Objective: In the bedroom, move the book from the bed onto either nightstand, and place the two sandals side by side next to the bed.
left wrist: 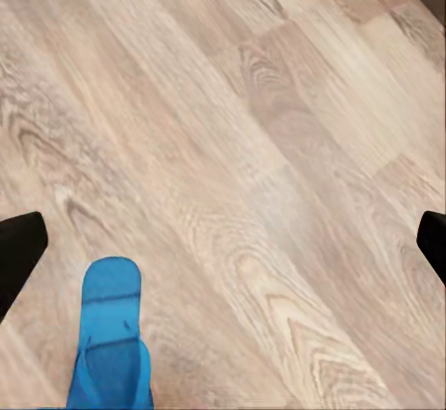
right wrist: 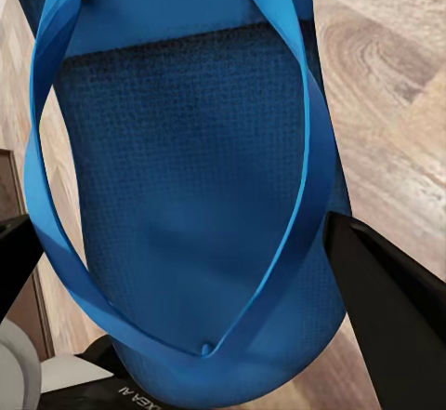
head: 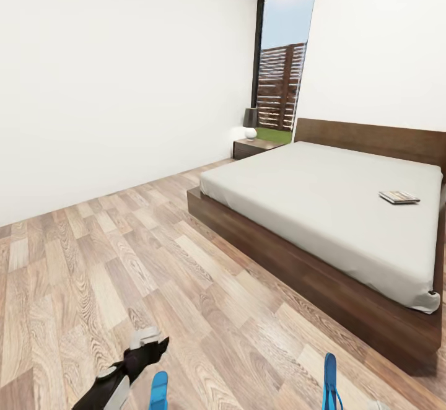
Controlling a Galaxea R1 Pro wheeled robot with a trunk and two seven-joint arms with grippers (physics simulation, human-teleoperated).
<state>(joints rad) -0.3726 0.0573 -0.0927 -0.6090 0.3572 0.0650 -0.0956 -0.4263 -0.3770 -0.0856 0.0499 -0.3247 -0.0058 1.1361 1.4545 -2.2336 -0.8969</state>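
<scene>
Right claw [right wrist: 200, 373] grips sandal [right wrist: 186, 178] — upright.

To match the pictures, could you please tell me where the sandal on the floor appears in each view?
Head view: the sandal on the floor, bottom edge, beside the left hand.
Left wrist view: on the planks, near one finger.
Right wrist view: that is the other sandal.
Shared landmark: wood-plank floor.
</scene>
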